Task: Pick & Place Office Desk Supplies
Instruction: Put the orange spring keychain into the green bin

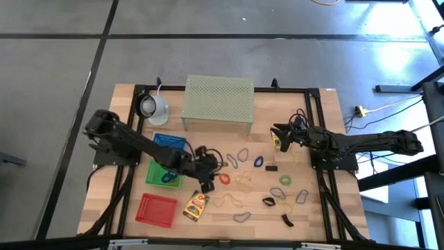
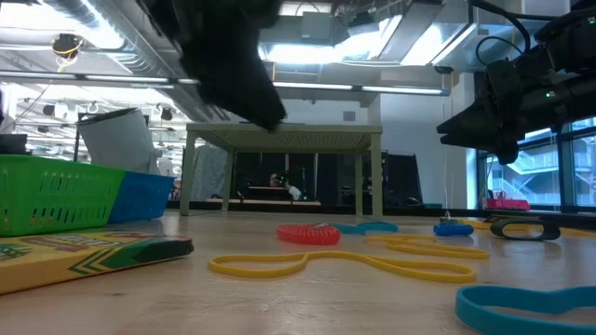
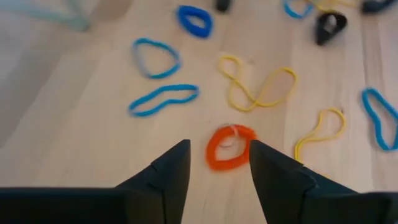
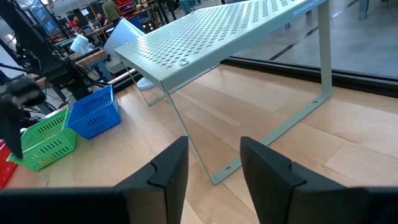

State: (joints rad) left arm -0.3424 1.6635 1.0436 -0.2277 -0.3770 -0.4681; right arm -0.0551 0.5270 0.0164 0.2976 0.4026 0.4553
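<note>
Loops in blue, yellow, green and grey lie flat and scattered on the wooden table [image 1: 305, 229], with small black clips [image 1: 269, 201] among them. An orange-red loop [image 3: 229, 147] lies on the table just ahead of my left gripper [image 3: 217, 152], whose open fingers stand over it on either side, slanting down. In the high view that gripper [image 1: 208, 177] is near the table's middle, left of the loop [image 1: 224, 178]. A yellow printed box [image 1: 196, 206] lies flat near the front. My right gripper [image 4: 214, 146] waits open at the right [image 1: 279, 139], with nothing between its fingers.
A pale green mesh stand [image 1: 218, 104] fills the far middle, with a white round lamp-like object [image 1: 151, 105] to its left. Blue [image 1: 170, 142], green [image 1: 163, 173] and red [image 1: 158, 208] baskets sit left of my left gripper. More loops spread toward the right front.
</note>
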